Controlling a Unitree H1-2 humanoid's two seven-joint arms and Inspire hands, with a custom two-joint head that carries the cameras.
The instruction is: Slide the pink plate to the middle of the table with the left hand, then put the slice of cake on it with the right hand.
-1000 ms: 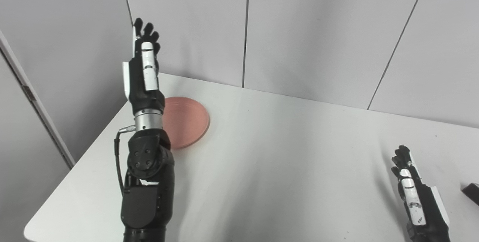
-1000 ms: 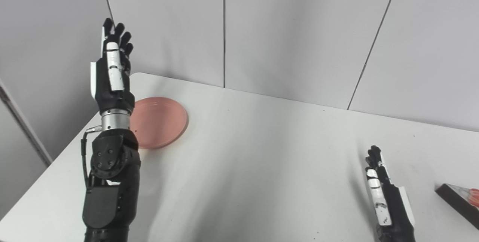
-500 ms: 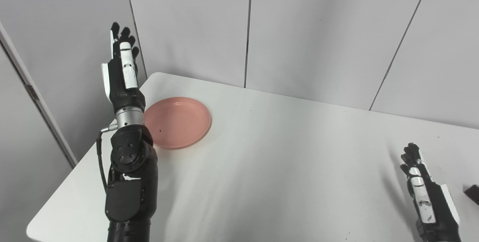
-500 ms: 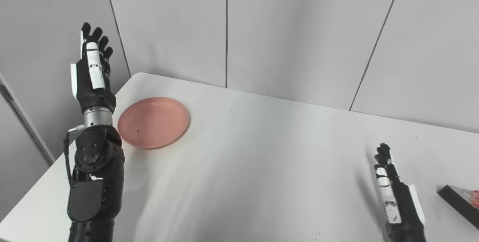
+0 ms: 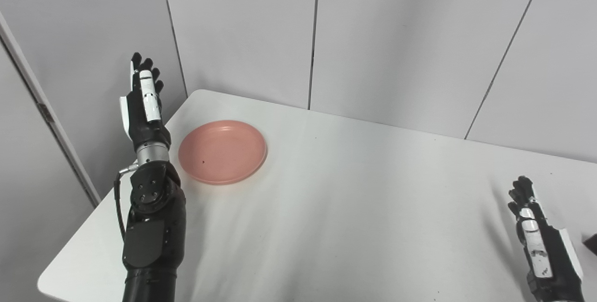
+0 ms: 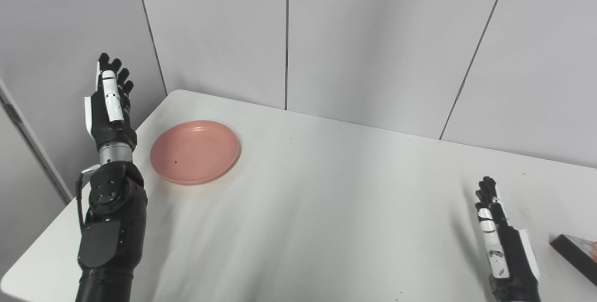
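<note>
The pink plate point(image 5: 222, 151) lies flat near the table's far left corner. My left hand point(image 5: 142, 103) is raised upright to the left of the plate, over the table's left edge, open and empty, apart from the plate. My right hand point(image 6: 501, 241) rests low at the right front, open and empty. The slice of cake point(image 6: 576, 253), dark with a pale and red top, lies at the far right edge, just right of the right hand; only its tip point(image 5: 591, 241) shows in the left eye view.
The white table point(image 5: 354, 208) has a rounded far left corner and a left edge close to my left arm. Grey wall panels point(image 5: 396, 40) stand right behind the table.
My left hand and arm have moved left and lower, off the plate, which now shows whole. The camera has shifted a little. The right hand has stayed about where it was.
</note>
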